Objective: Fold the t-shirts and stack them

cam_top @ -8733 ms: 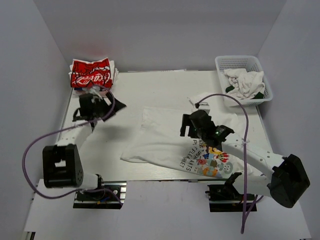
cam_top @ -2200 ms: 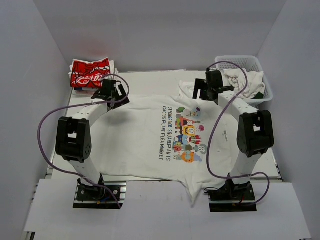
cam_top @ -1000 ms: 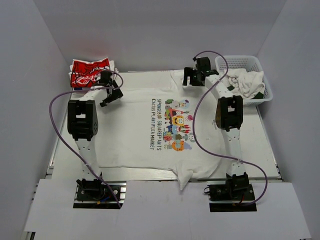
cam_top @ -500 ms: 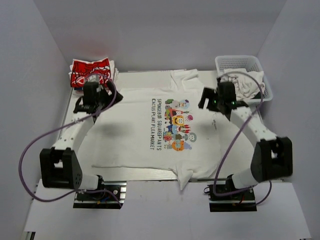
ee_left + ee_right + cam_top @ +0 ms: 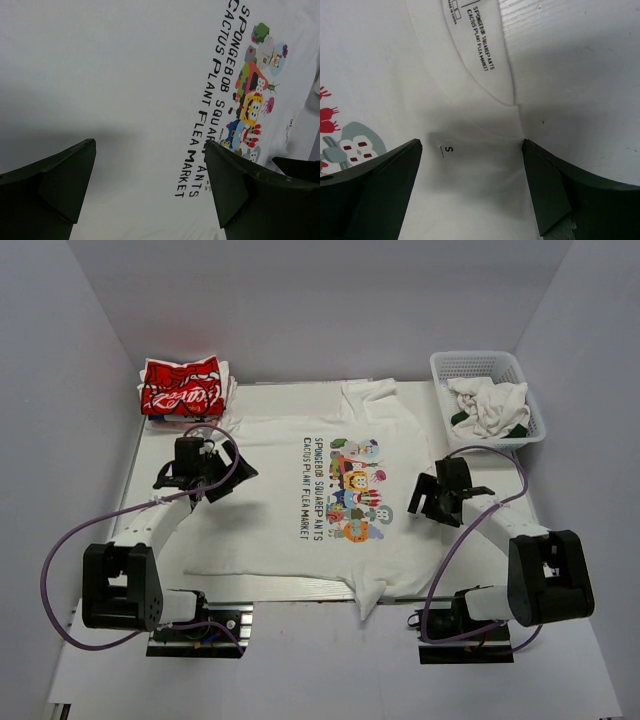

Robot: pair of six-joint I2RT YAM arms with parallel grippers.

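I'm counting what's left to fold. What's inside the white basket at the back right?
The basket holds a crumpled heap of white cloth with dark green patches. How many garments that is, and whether anything lies beneath the heap, cannot be seen.

Overhead view spans the table (image 5: pixel 285 400); wrist views (close, downward) share the white t-shirt (image 5: pixel 270 495).

holds the left gripper (image 5: pixel 222 470) low, jaws spread wide, angled toward the middle. poses the right gripper (image 5: pixel 432 498) likewise, jaws equally wide. bends both arms sharply at the elbows.
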